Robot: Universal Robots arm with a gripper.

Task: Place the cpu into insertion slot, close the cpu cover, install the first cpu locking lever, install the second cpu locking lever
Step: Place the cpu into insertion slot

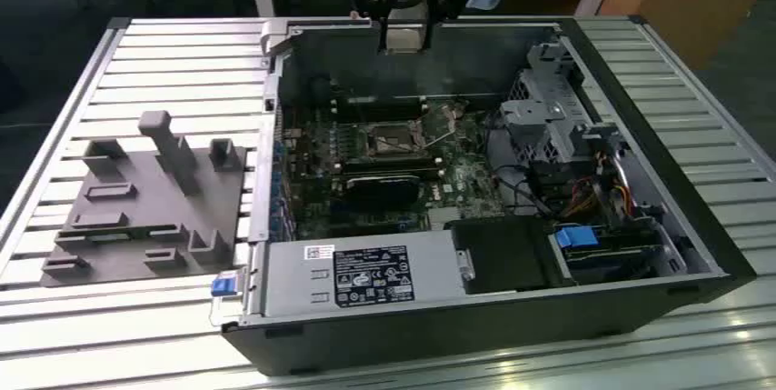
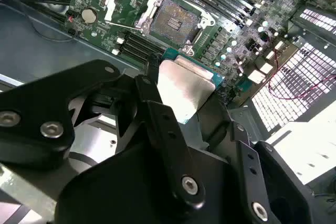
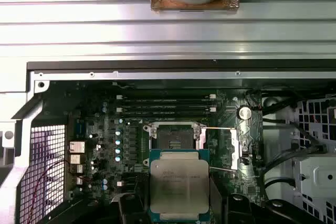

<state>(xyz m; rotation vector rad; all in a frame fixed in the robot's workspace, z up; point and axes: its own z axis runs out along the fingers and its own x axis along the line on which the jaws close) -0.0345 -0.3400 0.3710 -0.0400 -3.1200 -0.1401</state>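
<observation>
In the exterior view my gripper (image 1: 404, 40) hangs above the far wall of the open computer case, shut on the cpu (image 1: 404, 38). In both wrist views the cpu (image 2: 184, 90) (image 3: 179, 182) is a silver square with a teal edge, clamped by its sides between black fingers (image 2: 157, 108). The insertion slot (image 3: 176, 137) (image 2: 176, 20) (image 1: 391, 140) lies bare on the green board, below and ahead of the chip, which is well apart from it. The cpu cover (image 3: 234, 148) (image 2: 128, 1) is swung open beside the slot. Thin locking levers (image 3: 218, 128) stick out, unlatched.
A grey moulded fixture (image 1: 145, 199) sits on the slatted table at the exterior view's left. Inside the case are a black heatsink (image 1: 382, 192), the power supply (image 1: 358, 276), a drive cage (image 1: 546, 117) and cables (image 1: 582, 199). Memory slots (image 3: 165, 103) run beside the socket.
</observation>
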